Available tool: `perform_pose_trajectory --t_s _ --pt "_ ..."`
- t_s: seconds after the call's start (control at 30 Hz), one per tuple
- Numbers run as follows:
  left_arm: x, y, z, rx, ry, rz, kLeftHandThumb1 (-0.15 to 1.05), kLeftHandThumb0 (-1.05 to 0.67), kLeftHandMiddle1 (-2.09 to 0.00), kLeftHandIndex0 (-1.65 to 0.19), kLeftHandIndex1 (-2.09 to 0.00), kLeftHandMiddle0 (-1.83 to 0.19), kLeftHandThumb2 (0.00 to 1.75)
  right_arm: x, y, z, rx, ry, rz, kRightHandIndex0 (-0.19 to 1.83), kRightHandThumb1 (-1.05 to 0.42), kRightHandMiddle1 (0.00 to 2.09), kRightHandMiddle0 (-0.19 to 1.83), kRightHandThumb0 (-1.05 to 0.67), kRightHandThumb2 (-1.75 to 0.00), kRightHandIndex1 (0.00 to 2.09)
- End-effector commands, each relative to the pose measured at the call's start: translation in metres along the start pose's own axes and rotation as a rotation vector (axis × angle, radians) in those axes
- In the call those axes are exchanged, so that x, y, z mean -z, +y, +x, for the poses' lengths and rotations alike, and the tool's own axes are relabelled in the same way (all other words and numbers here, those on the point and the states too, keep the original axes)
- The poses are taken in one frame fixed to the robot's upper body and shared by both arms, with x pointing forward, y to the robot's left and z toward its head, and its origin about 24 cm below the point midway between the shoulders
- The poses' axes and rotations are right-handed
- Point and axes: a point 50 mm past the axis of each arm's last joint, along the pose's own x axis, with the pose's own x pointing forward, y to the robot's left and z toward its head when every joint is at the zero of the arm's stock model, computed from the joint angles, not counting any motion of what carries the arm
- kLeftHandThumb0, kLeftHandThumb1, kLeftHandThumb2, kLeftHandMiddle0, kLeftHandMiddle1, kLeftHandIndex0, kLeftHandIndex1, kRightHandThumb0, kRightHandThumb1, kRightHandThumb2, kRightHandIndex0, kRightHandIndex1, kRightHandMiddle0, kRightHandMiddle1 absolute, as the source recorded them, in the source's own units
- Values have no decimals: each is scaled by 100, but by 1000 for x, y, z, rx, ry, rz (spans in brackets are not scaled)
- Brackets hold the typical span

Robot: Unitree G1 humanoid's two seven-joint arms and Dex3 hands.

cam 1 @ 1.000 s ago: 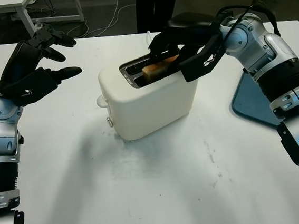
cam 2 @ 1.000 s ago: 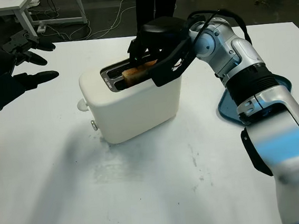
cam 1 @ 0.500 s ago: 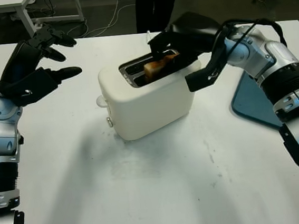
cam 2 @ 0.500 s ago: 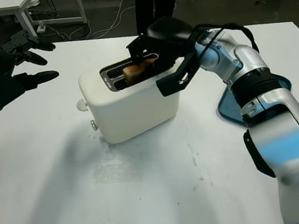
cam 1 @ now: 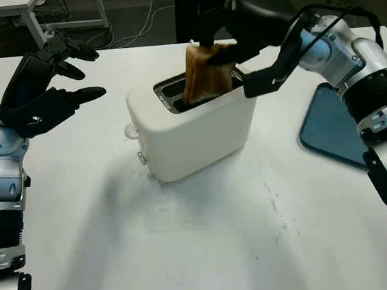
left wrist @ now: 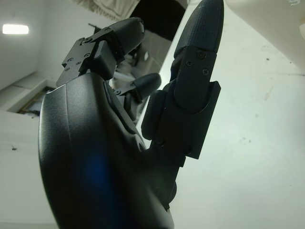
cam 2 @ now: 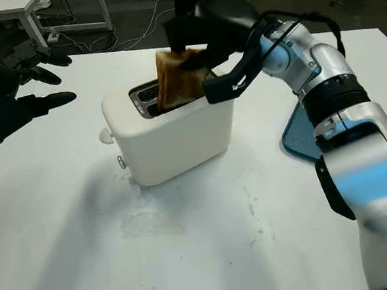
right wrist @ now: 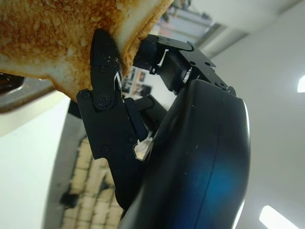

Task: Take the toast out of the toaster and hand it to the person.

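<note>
A cream toaster (cam 1: 192, 135) stands mid-table. A browned slice of toast (cam 1: 204, 75) is lifted most of the way out of its near slot, its lower edge still at the opening. My right hand (cam 1: 238, 34) is shut on the toast's upper right edge, above the toaster's far end. In the right wrist view the toast (right wrist: 57, 33) is pinched between the black fingers (right wrist: 107, 95). My left hand (cam 1: 47, 84) hangs open above the table's left side, well apart from the toaster. A person in dark trousers (cam 1: 197, 1) stands behind the table.
A blue tray (cam 1: 329, 128) lies on the table to the right, under my right forearm. A white desk (cam 1: 36, 9) and floor cables are beyond the far edge. The near half of the white table (cam 1: 211, 253) is bare.
My right hand has risen and pulled the toast up from the slot, from barely showing to mostly out. The left hand has not moved.
</note>
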Motion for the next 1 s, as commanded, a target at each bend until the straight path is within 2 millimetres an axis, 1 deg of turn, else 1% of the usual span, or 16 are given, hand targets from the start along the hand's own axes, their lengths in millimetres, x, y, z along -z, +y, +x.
perform_pose_trajectory --t_s 0.0,0.1,0.2,0.23,0.3,0.4,0.43,0.53,0.63,0.77,0.87,0.9,0.97 --pt "2 0 -2 3 3 -11 88 -74 -126 -19 -104 -19 0 0 -17 5 45 17 75 89 -92 175 60 -49 -48 175" --pt "2 0 -2 4 7 -2 89 -75 -127 -18 -104 -18 0 6 -28 4 81 42 177 87 -92 175 60 -48 -47 175" --pt "3 0 -2 8 8 -4 89 -76 -127 -18 -104 -19 1 10 -40 2 132 51 242 93 -92 175 64 -48 -45 175" --pt "2 0 -3 9 10 -4 89 -76 -126 -18 -104 -18 1 12 -43 1 148 58 254 98 -92 175 69 -47 -45 175" --pt "2 0 -3 9 14 -3 89 -76 -126 -18 -104 -18 1 15 -50 0 166 80 267 103 -92 175 73 -46 -45 175" --pt "2 0 -3 8 11 -10 89 -74 -126 -18 -104 -18 0 21 -61 -3 200 141 254 99 -92 175 70 -47 -44 175" --pt "2 0 -3 7 12 -11 88 -74 -127 -18 -104 -18 0 23 -63 -5 220 157 250 97 -92 174 67 -48 -42 175" --pt "2 0 -3 8 15 -4 89 -74 -127 -18 -104 -17 0 29 -69 -10 264 174 271 97 -92 170 65 -45 -40 175" --pt "3 0 -3 9 8 -5 89 -75 -127 -18 -104 -18 0 39 -71 -17 308 219 280 101 -92 174 73 -45 -39 175" --pt "3 0 -3 10 13 -7 89 -75 -127 -17 -104 -17 0 54 -65 -22 333 373 237 101 -92 174 75 -43 -39 175" --pt "3 0 -2 10 15 -3 90 -77 -127 -17 -104 -17 1 62 -58 -26 323 453 205 93 -92 175 68 -40 -40 175" --pt "3 0 -2 10 16 1 90 -79 -127 -17 -104 -17 1 65 -56 -28 320 476 204 89 -92 175 63 -37 -40 175" --pt "3 0 -3 10 19 0 90 -80 -127 -17 -104 -17 1 70 -51 -31 312 530 221 84 -92 175 57 -37 -40 175"
